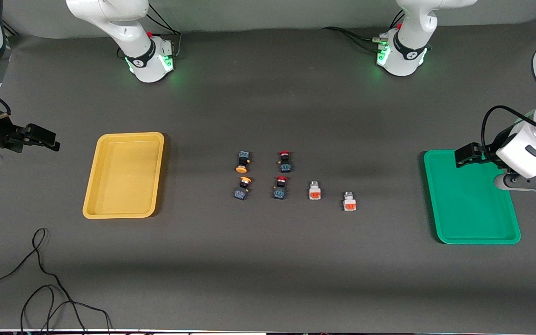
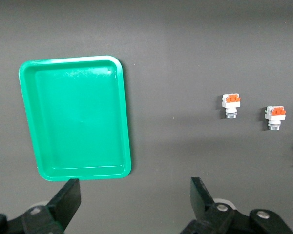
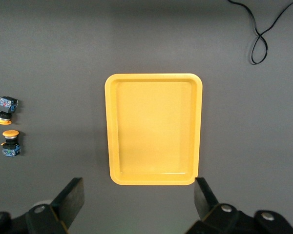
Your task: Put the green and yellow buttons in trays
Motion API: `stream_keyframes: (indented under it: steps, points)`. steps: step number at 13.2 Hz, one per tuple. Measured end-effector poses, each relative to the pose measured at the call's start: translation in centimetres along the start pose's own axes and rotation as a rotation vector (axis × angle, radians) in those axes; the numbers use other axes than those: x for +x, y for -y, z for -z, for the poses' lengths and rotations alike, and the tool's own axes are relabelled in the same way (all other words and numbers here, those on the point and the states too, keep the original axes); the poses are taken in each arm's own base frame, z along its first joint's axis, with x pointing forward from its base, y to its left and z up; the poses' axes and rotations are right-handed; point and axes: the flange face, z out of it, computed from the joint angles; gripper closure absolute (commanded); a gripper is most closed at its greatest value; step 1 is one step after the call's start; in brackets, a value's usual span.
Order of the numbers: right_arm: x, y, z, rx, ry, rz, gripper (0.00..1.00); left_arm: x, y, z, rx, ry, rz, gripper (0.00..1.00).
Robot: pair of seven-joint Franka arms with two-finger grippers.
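Two dark buttons with orange-yellow caps (image 1: 243, 163) (image 1: 243, 187) lie mid-table, also seen in the right wrist view (image 3: 5, 109) (image 3: 10, 142). Two white buttons with orange-red blocks (image 1: 314, 191) (image 1: 350, 201) lie nearer the green tray (image 1: 470, 218) and show in the left wrist view (image 2: 231, 105) (image 2: 275, 117). The yellow tray (image 1: 130, 136) lies toward the right arm's end and holds nothing. My left gripper (image 1: 465, 154) (image 2: 135, 195) hangs open over the green tray's (image 2: 75, 117) corner. High beside the yellow tray (image 3: 154, 129), my right gripper (image 1: 40, 137) (image 3: 136, 195) is open too.
Two dark buttons with red caps (image 1: 285, 160) (image 1: 280, 187) sit between the yellow-capped and the white ones. A black cable (image 1: 40, 279) (image 3: 261, 34) loops on the mat near the front camera's edge, at the right arm's end.
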Motion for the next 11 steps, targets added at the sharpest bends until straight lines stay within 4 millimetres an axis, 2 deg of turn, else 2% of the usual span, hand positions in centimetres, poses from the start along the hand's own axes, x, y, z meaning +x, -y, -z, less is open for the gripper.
stream_keyframes:
  steps: [11]
  points:
    - [-0.17,0.22,-0.61,0.001,0.034,0.004,0.00,-0.17,0.00,-0.47,0.000,0.019,0.000,0.00]
